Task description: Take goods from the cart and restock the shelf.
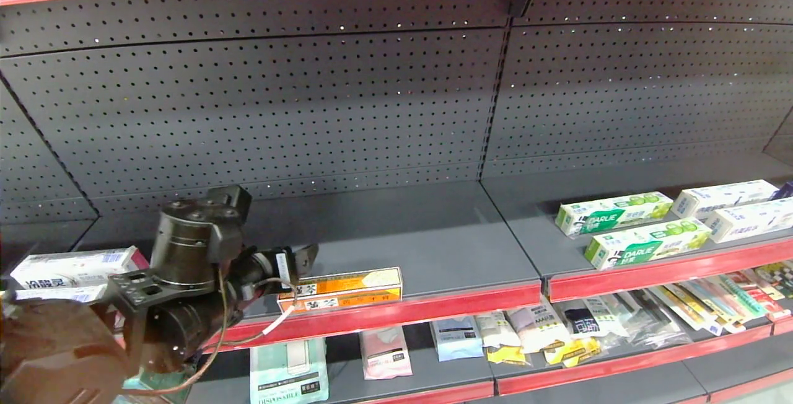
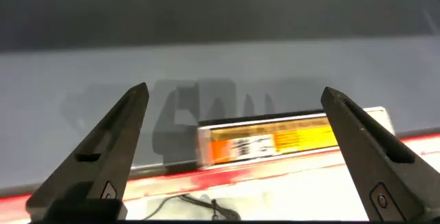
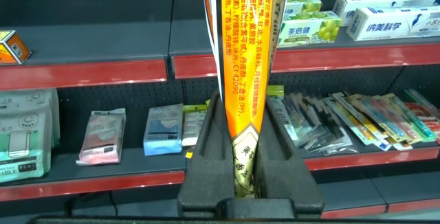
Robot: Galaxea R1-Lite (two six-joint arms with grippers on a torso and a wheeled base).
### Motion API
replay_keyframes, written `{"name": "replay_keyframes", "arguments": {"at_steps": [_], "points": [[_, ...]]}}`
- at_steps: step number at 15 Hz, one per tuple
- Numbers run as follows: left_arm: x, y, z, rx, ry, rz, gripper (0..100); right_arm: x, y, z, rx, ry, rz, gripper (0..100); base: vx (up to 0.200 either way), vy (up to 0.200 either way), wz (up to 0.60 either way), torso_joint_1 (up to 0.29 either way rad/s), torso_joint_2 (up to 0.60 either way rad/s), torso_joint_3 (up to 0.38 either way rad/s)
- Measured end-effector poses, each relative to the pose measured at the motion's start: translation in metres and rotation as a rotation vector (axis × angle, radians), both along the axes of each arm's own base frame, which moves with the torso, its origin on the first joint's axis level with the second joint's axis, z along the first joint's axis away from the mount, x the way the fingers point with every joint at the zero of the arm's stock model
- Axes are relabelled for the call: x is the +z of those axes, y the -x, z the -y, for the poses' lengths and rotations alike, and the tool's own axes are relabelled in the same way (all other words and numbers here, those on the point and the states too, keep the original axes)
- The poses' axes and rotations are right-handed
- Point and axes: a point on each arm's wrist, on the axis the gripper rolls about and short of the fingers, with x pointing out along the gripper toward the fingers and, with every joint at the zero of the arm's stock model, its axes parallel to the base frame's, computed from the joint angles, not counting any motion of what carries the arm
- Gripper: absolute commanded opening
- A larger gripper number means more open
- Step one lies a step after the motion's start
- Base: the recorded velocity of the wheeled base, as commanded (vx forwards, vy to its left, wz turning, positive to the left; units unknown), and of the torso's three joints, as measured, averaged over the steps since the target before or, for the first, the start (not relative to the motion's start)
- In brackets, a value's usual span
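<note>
Left gripper [image 2: 234, 90] was spread wide, its black wedge-shaped fingers touching nothing, near one end of the long orange-and-white cardboard carton [image 1: 341, 289] lying flat along the red front edge of the grey metal shelf [image 1: 433, 237]. Right gripper [image 3: 244, 114] was clamped on a second glossy orange carton [image 3: 247, 38], sticking straight out of it. Left arm sat low, wrist angled along the shelf.

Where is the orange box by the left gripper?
Head view: the orange box lies along the red front edge of the shelf, left bay, just right of the left gripper.
</note>
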Motion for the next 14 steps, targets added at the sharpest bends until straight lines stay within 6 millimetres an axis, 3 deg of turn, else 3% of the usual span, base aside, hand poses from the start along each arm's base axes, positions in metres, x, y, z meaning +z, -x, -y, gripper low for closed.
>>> {"name": "replay_keyframes", "arguments": {"at_steps": [7,14], "points": [[0.011,0.058,-0.072,0.182,0.024,0.058,100,0.0,0.0,0.0,-0.004,-0.038,-0.002,0,0.0,0.0,0.0,0.0,0.0,0.0],[0.015,0.124,-0.103,0.209,0.029,0.052,100,0.0,0.0,0.0,-0.005,-0.038,-0.002,0,0.0,0.0,0.0,0.0,0.0,0.0]]}}
